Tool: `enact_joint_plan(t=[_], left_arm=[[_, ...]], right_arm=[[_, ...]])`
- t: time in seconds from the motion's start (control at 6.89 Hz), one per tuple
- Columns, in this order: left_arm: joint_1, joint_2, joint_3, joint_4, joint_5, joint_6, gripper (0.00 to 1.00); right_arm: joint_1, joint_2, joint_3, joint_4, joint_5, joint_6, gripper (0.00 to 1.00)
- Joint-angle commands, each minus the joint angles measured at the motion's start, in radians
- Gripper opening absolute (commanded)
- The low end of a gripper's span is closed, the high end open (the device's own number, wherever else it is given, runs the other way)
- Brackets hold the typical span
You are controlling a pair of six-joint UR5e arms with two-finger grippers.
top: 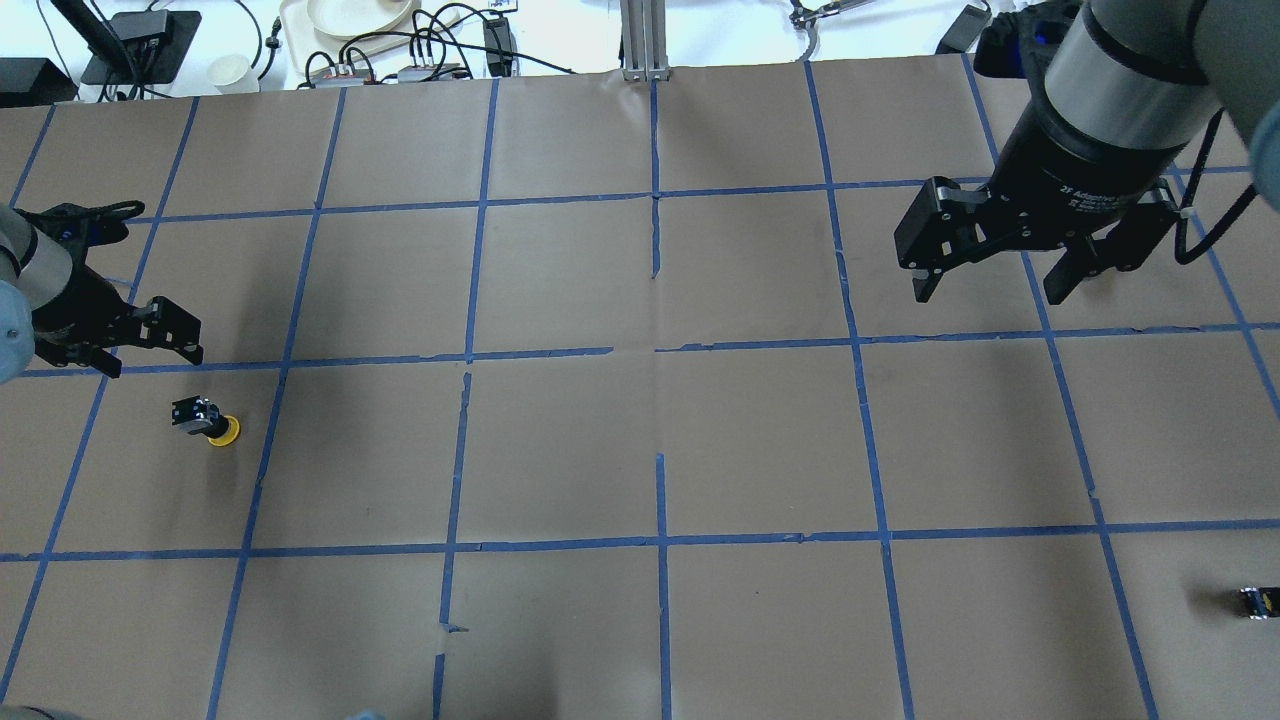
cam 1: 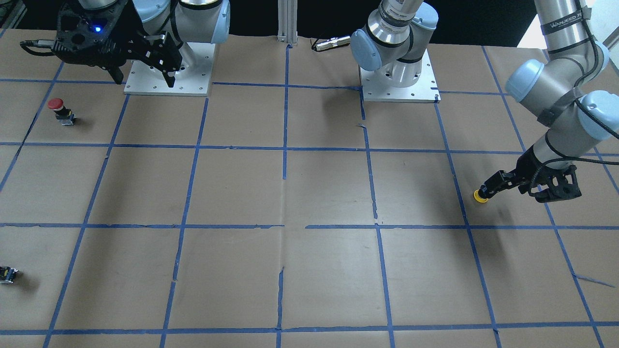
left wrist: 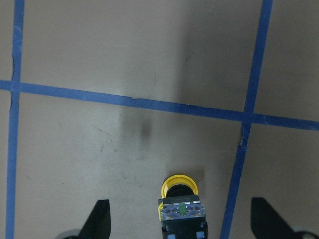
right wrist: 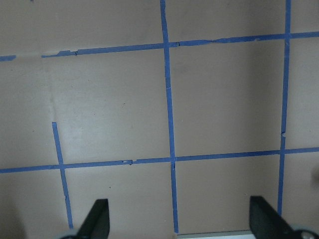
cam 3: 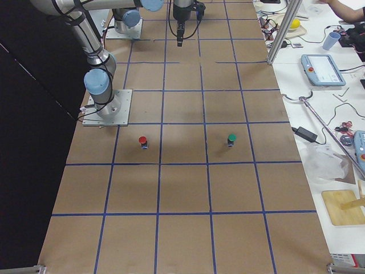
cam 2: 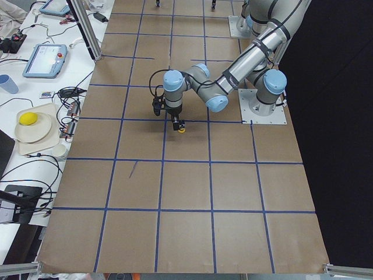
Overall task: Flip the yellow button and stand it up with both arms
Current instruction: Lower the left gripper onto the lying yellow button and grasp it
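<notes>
The yellow button point(top: 206, 421) rests on the brown paper at the table's left side, yellow cap down and grey-black base up. It also shows in the front view point(cam 1: 479, 196) and in the left side view point(cam 2: 182, 128). My left gripper point(top: 150, 358) is open and hangs just above and beside it point(cam 1: 488, 189). In the left wrist view the button point(left wrist: 182, 204) sits between the two spread fingers point(left wrist: 101, 219), untouched. My right gripper point(top: 990, 292) is open and empty, high over the table's right side point(cam 1: 144, 81); its fingers point(right wrist: 98, 216) frame bare paper.
A red-capped button point(cam 1: 59, 109) stands near the right arm's base plate point(cam 1: 193, 82). A green-capped button point(cam 3: 231, 138) stands further out. Cables and dishes point(top: 350, 20) lie beyond the far edge.
</notes>
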State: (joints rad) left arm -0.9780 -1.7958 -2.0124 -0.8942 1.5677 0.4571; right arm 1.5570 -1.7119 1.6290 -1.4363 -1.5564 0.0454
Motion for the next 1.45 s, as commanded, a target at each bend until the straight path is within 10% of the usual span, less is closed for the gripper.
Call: enact_joint_plan(t=[0.0,0.73,1.31], left_arm=[[0.002,0.006,-0.058,0.054,-0.005,0.005,1.00],[0.002,0.010,-0.069,0.040,0.003,0.008,0.86],[0.002,0.007,-0.065,0.040,-0.003,0.006,0.47]], right_arm=[[0.000,0.000,0.000,0.001,-0.002,-0.002,1.00],[0.000,-0.002,0.000,0.002,-0.005,-0.001,1.00],[0.000,0.000,-0.001,0.008,-0.007,-0.004,1.00]])
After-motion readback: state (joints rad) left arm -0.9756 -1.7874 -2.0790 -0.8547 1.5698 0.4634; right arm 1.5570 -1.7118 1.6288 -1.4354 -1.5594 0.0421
